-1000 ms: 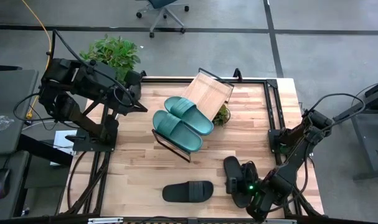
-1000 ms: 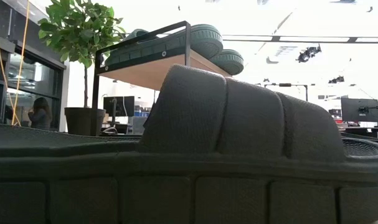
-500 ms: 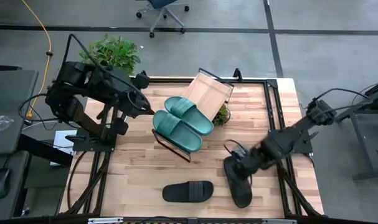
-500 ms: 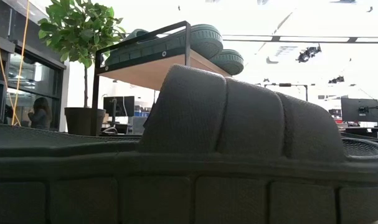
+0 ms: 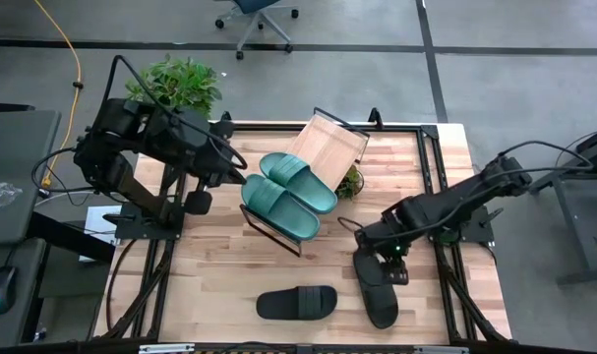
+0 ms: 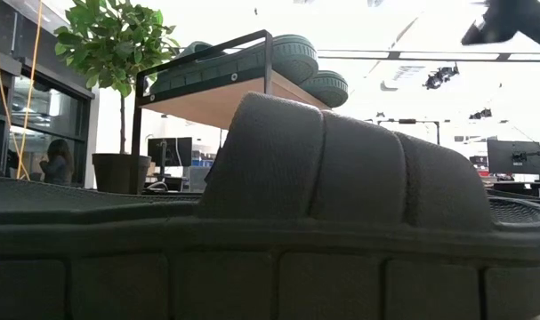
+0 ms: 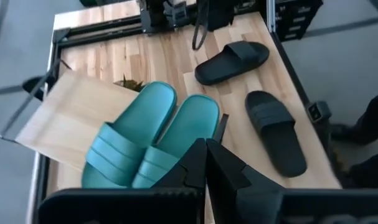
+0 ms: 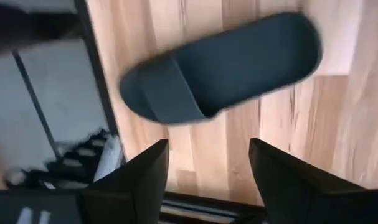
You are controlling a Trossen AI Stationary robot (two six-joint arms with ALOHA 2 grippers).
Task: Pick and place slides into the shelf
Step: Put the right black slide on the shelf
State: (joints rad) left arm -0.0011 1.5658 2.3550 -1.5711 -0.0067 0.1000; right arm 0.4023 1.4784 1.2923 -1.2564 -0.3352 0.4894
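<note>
2 black slides lie on the counter (image 5: 219, 275): one (image 5: 377, 287) directly under the right gripper (image 5: 388, 258), the other (image 5: 296, 302) well off to its side. Right jaws spread wide, empty, above the near slide's heel end. Best grip: descend straight, straddle the strap, close firmly. 2 teal slides (image 5: 288, 194) already sit on the shelf (image 5: 329, 143); bare board remains. Left gripper (image 7: 206, 163) hovers by the shelf, jaws closed, empty.

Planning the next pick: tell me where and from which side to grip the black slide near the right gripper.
Grip the black slide by its strap, probably from straight above. It lies flat and sole-down on the table, the strap arching over the footbed, so one finger can slip under the strap. The right gripper, fingers open, is already close over its end nearer the shelf.
</note>
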